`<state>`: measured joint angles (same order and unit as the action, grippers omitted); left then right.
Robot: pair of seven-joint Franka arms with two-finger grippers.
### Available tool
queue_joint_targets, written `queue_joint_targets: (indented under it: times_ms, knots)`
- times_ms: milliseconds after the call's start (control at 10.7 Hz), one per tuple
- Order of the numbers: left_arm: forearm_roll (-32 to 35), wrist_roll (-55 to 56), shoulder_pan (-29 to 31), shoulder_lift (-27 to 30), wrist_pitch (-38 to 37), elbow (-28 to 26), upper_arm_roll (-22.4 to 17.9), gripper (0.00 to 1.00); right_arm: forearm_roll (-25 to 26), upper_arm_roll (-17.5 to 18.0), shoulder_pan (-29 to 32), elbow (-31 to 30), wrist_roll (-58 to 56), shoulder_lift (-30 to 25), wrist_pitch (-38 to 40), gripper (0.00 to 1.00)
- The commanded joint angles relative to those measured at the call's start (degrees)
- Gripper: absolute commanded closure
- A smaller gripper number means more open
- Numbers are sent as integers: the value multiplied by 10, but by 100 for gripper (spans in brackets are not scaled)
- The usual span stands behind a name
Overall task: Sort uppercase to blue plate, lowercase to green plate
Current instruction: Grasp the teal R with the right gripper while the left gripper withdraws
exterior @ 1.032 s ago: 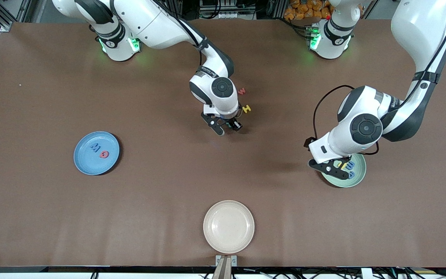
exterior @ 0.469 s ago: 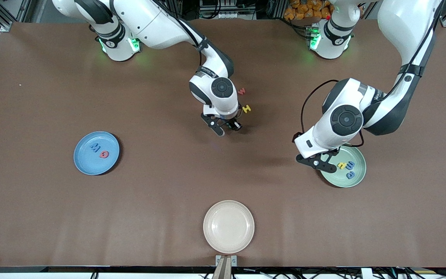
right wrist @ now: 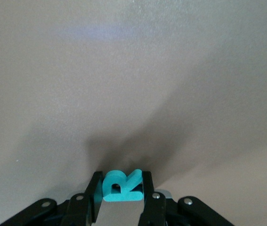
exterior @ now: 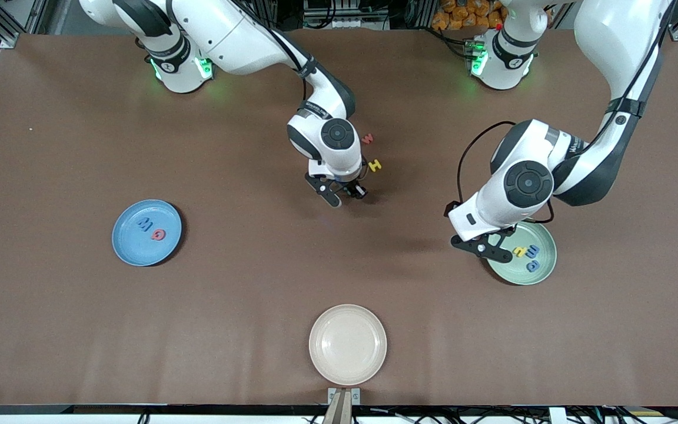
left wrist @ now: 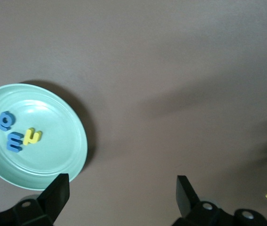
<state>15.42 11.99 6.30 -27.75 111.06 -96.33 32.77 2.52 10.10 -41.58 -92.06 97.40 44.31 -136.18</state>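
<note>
Right gripper [exterior: 346, 194], at centre frame, pinches the teal R [right wrist: 121, 185] by its side edges (light, squashy foam, so a gentle squeeze should do). Left gripper [exterior: 493, 247] hangs wide open beside the green plate [exterior: 542, 275], waiting.

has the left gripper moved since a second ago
Yes. The left gripper has shifted off the green plate toward the table's middle, open; it now sits at the plate's rim.

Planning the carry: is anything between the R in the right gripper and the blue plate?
Nothing visible. The right gripper is shut on the R; only bare table separates it from the blue plate, toward the right arm's end.
</note>
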Motion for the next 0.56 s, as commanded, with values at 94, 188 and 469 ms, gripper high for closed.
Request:
queue_joint_targets:
  times_ms: [94, 188, 469]
  knots:
    - [-64, 17, -10, 28, -6, -29, -8, 0, -1, 1, 8, 0, -20, 0, 17, 67]
    - [-72, 44, -16, 29, -7, -32, -3, 0, -1, 2, 16, 0, -33, -4, 23, 68]
    - [-74, 112, -30, 38, -1, -52, 30, 0, -8, 11, 64, 0, -182, -25, 109, 71]
